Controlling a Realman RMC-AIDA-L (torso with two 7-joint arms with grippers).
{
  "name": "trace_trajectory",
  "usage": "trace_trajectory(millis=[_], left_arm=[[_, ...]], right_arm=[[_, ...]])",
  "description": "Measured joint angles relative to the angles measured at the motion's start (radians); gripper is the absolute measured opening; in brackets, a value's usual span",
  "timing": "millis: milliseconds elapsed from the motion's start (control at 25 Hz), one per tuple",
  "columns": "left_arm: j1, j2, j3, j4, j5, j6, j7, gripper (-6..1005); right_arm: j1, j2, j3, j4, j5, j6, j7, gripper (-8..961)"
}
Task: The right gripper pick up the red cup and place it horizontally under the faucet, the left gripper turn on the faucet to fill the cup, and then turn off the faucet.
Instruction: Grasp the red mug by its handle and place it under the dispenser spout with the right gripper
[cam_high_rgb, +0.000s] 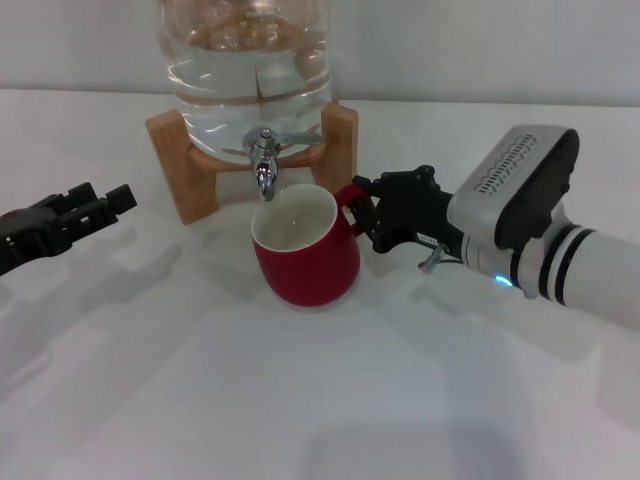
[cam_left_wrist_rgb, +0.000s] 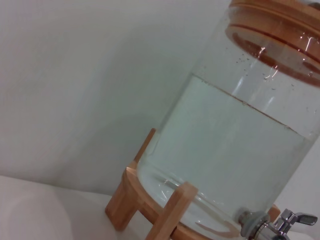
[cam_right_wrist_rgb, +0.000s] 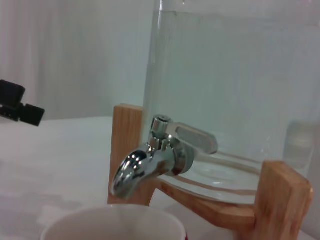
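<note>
Right gripper (cam_high_rgb: 366, 212) at the end of its grey-white arm pinches the red cup (cam_high_rgb: 305, 250) by its handle; the cup stands upright directly below the faucet (cam_high_rgb: 264, 160). Well off to the cup's far side, the left gripper (cam_high_rgb: 98, 206) hovers, fingers spread

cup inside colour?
White inside, glossy red outside: the red cup under the faucet. Head view shows it best.
</note>
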Motion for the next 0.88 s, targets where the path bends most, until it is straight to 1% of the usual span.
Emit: trace_trajectory(millis=[120, 360, 560, 680, 880], left_arm=[[0.000, 0.000, 0.000, 0.000, 0.000, 0.000, 0.000, 868], [0.001, -0.001, 0.000, 0.000, 0.000, -0.005, -0.002, 868], [0.000, -0.005, 0.000, 0.000, 0.000, -0.005, -0.002, 867], [0.001, -0.006, 0.000, 0.000, 0.000, -0.006, -0.003, 867], [-0.003, -0.007, 0.000, 0.000, 0.000, -0.006, -0.003, 867]], right_arm=[[0.021, 0.000, -0.016, -0.007, 0.017, -0.027, -0.002, 137], [0.088, 0.000, -0.086, -0.069, 0.128, -0.045, -0.008, 137], [0.109, 0.000, -0.102, -0.078, 0.146, -0.051, -0.002, 136], [0.126, 0.000, -0.128, -0.079, 0.180, -0.056, -0.005, 136], [0.158, 0.000, -0.152, -0.086, 0.211, -0.089, -0.011, 136]])
